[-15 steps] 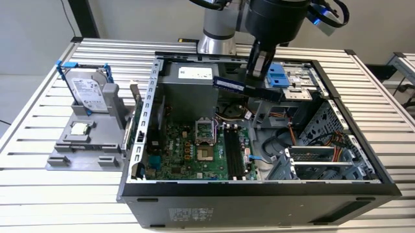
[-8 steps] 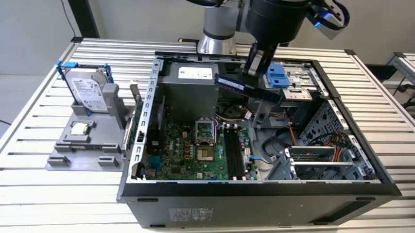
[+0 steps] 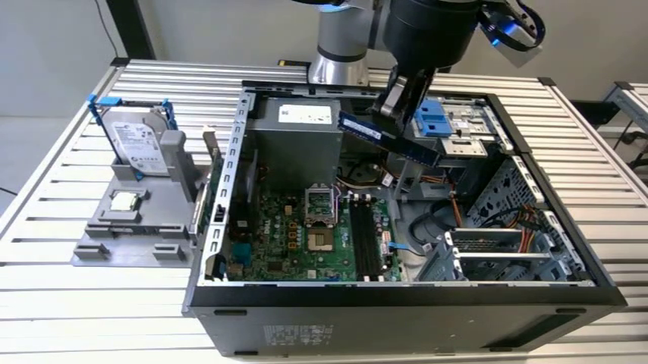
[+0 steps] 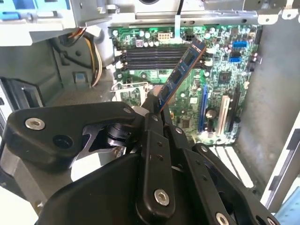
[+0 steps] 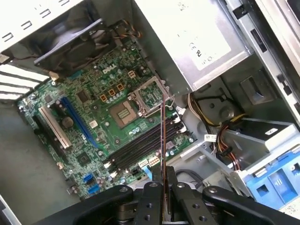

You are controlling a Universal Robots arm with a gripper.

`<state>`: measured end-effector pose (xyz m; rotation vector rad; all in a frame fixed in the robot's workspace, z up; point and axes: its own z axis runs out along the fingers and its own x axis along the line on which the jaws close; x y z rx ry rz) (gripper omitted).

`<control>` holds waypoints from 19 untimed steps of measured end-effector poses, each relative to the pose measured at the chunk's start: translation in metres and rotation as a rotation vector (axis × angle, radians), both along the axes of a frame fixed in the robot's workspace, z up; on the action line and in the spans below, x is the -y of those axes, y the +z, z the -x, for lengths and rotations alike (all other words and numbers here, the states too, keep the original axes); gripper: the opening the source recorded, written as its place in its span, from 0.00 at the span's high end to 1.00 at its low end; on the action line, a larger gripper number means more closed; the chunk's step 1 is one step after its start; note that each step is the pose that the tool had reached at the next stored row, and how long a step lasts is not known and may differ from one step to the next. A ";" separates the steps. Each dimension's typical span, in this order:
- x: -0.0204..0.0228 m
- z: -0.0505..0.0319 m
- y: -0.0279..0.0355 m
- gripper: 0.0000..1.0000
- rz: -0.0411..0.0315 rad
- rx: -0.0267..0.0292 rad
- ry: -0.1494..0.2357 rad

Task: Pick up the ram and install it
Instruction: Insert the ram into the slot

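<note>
The pincer [image 3: 390,117] grips the ram [image 3: 415,150], held clear above the motherboard slots [image 3: 366,239].

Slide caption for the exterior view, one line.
Gripper holds the ram above the open computer case; hard drive stands outside.

A slatted metal bench [image 3: 61,303] is standing before a pale wall [image 3: 51,45]; a second bench [image 3: 633,102] is showing at the exterior view's right.
</note>
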<state>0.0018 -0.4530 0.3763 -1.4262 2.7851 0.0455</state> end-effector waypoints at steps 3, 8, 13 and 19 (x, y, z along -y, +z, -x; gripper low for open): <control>0.0000 0.0000 0.0000 1.00 0.0000 0.0000 -0.049; 0.0000 0.0000 0.0000 1.00 0.0000 0.0000 -0.130; 0.0000 0.0000 0.0000 1.00 -0.0001 0.0000 -0.202; 0.0000 0.0000 0.0000 1.00 0.0000 0.0000 -0.284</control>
